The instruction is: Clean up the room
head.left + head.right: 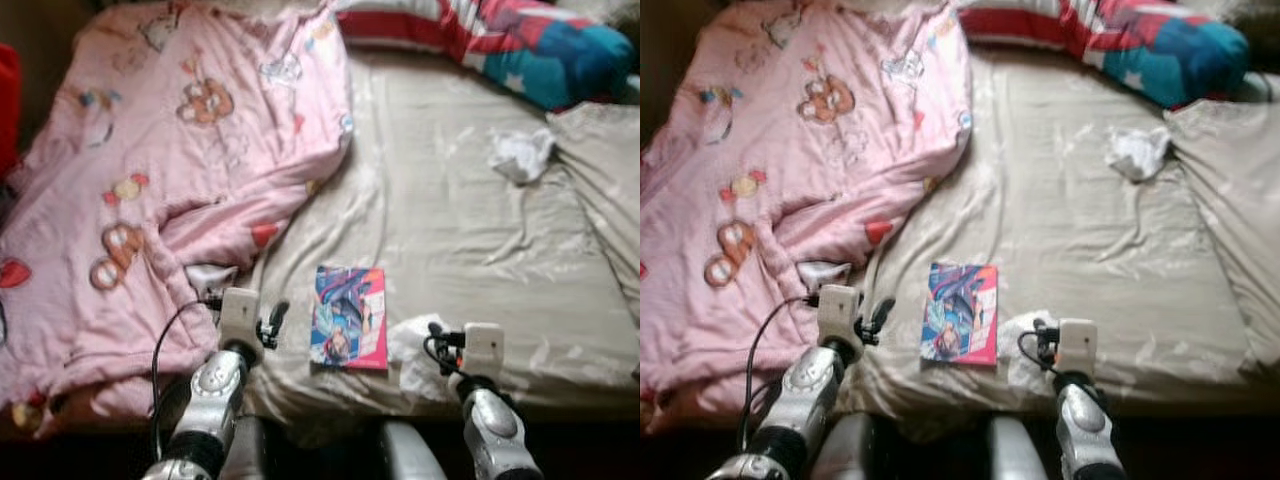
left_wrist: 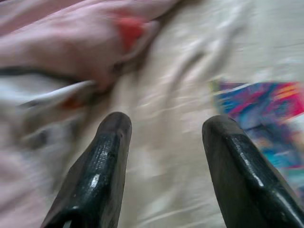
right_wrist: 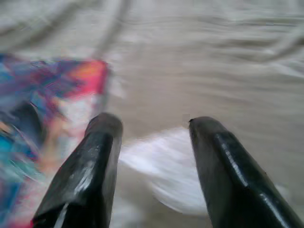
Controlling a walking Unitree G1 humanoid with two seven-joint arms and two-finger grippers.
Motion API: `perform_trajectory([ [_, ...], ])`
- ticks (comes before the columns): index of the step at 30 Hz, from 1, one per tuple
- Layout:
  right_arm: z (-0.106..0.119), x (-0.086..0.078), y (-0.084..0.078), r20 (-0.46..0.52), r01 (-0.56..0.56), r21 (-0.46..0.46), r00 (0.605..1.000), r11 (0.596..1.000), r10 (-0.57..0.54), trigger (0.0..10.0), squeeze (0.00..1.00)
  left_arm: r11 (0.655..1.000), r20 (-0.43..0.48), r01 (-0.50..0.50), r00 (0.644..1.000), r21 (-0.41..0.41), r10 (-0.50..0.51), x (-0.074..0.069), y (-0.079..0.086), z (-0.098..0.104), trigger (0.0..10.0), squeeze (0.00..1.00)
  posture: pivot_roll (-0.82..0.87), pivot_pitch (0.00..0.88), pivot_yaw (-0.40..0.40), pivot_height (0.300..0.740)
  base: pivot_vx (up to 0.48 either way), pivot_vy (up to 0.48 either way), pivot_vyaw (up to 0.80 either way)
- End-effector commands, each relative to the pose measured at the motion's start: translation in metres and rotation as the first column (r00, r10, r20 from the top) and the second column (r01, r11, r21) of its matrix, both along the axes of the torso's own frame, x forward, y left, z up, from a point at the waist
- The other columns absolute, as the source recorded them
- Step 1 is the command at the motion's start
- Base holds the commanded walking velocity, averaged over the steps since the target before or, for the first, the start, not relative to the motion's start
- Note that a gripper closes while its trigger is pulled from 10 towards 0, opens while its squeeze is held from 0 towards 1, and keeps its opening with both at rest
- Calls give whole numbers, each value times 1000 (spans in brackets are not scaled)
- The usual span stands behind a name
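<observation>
White crumpled tissue [image 1: 412, 350] lies just ahead of the right hand [image 3: 151, 142], whose fingers are spread and empty. It looks soft and light; pinch its middle.

Beige-sheeted bed [image 1: 450, 230] (rumpled), soft light — dark floor [image 1: 60, 455] below

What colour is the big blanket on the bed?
The blanket is pink with cartoon pictures, clearest in the left eye view.

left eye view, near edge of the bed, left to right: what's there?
Pink blanket → left pincer → colourful book → white crumpled tissue → right pincer, at the tissue's right edge.
</observation>
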State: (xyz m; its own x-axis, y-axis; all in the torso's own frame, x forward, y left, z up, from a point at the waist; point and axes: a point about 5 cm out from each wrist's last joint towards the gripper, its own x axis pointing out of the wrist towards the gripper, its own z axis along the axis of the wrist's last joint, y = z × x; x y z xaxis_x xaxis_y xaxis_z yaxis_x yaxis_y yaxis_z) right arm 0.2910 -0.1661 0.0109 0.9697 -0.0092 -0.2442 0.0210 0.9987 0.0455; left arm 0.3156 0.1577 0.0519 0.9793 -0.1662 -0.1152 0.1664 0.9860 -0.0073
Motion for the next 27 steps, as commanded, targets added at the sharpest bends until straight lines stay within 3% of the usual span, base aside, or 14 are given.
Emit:
perform_trajectory([
  [1, -16, -15, -4, -73, 6, -7, 997, 1000, -7, 10000, 0, 1000, -52, 9, 999, -8, -10, -7, -3, -12, 10000, 0, -98, 285, 24, 637, 0, 0, 0],
  [5, -19, -16, -4, -107, 11, 10, 994, 1000, -10, 10000, 4, 1000, -52, 13, 999, -11, -13, -7, -5, -11, 10000, 0, -97, 291, 25, 637, 0, 0, 0],
  [6, -20, -16, -4, -118, 33, 48, 993, 998, -27, 10000, 1000, 1000, -49, 15, 999, -13, -15, -6, -5, -10, 10000, 0, -92, 297, 26, 637, 0, 0, 0],
  [15, -16, -7, -14, -150, 193, 201, 975, 960, -164, 10000, 1000, 1000, -40, 22, 999, -14, -23, -6, -4, -7, 10000, 0, -80, 314, 36, 637, 0, 0, 0],
  [27, -10, 1, -14, -150, 230, 300, 970, 926, -193, 10000, 1000, 1000, -37, 27, 999, -1, -27, -8, 1, -5, 10000, 0, -54, 339, 56, 637, 0, 0, 0],
])
